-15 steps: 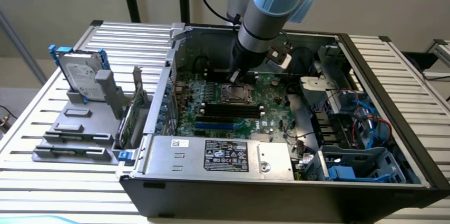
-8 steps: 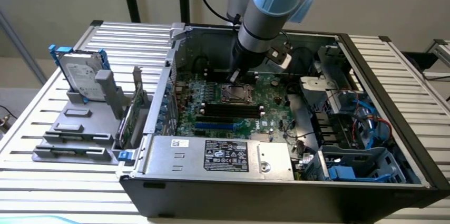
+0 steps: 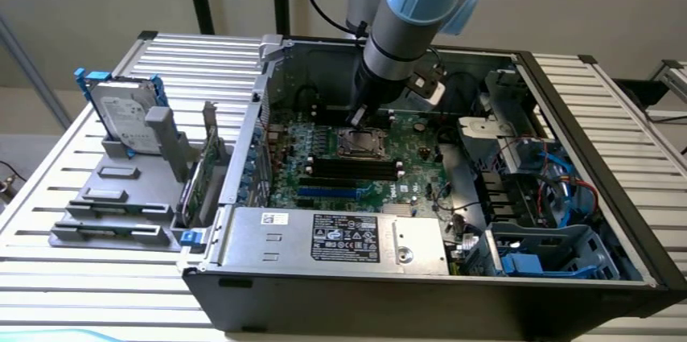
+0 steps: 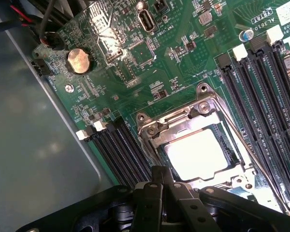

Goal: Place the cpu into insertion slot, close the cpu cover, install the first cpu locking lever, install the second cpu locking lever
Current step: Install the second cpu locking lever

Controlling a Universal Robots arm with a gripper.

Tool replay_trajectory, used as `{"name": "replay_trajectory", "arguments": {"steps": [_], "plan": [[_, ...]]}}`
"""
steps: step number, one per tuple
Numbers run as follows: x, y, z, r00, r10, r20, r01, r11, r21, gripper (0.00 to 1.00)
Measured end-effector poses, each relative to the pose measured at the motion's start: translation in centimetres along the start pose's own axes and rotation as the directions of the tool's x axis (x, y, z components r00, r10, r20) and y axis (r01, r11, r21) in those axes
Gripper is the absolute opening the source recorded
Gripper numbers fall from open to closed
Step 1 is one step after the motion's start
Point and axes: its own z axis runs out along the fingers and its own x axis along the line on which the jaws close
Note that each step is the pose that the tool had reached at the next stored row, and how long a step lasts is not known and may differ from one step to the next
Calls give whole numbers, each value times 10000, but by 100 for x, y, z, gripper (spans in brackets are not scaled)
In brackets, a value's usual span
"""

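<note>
- Slatted metal bench point(image 3: 601, 109) under a pale wall carries an open computer case point(image 3: 429, 294), lying on its side with the interior facing up.
- Green circuit board point(image 3: 419, 161) lies flat on the case floor; black memory slots point(image 3: 349, 169) run beside the socket.
- Labelled grey box point(image 3: 333, 237) fills the near edge of the case.
- On the bench, at the exterior view's left, a grey rack point(image 3: 124, 197) stands with a hard drive point(image 3: 124, 113) upright in it.
- Arm point(image 3: 413, 12) reaches down into the case from above; gripper point(image 3: 362, 117) sits just over the far edge of the insertion slot point(image 3: 359, 142).
- Gripper point(image 4: 162, 181), wrist view: fingers pressed together, nothing between them. Tips sit at the edge of the socket.
- Cpu point(image 4: 195, 154) is already seated in the insertion slot point(image 4: 157, 145), flat, pale metal face up and reflecting light.
- Cpu cover point(image 4: 176, 121) lies down around the cpu, its cut-out centre framing the chip.
- A thin metal lever point(image 4: 246, 145) runs along the socket side nearest one memory bank; I cannot tell whether it is latched.
- Round coin cell point(image 4: 80, 60) sits on the board, well apart from the socket.
</note>
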Motion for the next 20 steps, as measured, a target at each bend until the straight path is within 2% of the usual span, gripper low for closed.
{"name": "replay_trajectory", "arguments": {"steps": [6, 12, 20], "plan": [[-50, 25, -28, 10000, -2, -24, 2, 10000, 16, 11], [-118, 38, -221, 10000, 1, -20, -1, 10000, 25, 11], [-233, 15, -303, 10000, 2, 24, -2, 10000, -22, 11]]}}
